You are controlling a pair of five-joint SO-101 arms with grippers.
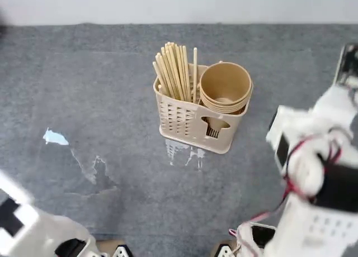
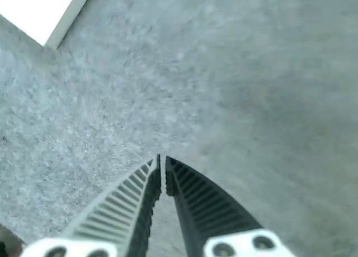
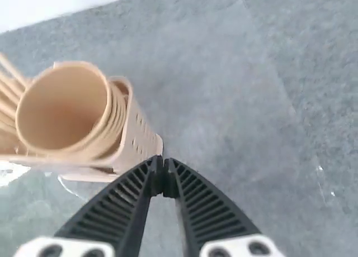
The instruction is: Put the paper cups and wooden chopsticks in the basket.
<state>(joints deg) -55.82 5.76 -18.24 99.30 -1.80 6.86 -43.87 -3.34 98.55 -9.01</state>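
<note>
A beige slotted basket (image 1: 193,123) stands upright on the grey mat near the middle of the table. A stack of paper cups (image 1: 225,86) sits in its right compartment and a bundle of wooden chopsticks (image 1: 174,71) stands in its left one. In the right wrist view the cups (image 3: 64,114) and basket (image 3: 137,137) lie just beyond my right gripper (image 3: 163,163), which is shut and empty. My left gripper (image 2: 163,162) is shut with nothing in it, over bare grey mat. The right arm's body (image 1: 313,162) is at the table's right side, the left arm's base (image 1: 33,232) at the lower left.
A grey mat (image 1: 100,100) covers the table, with a pale blue scrap (image 1: 55,137) at the left and shiny marks (image 1: 184,152) in front of the basket. A white wall edge (image 2: 39,11) borders the mat.
</note>
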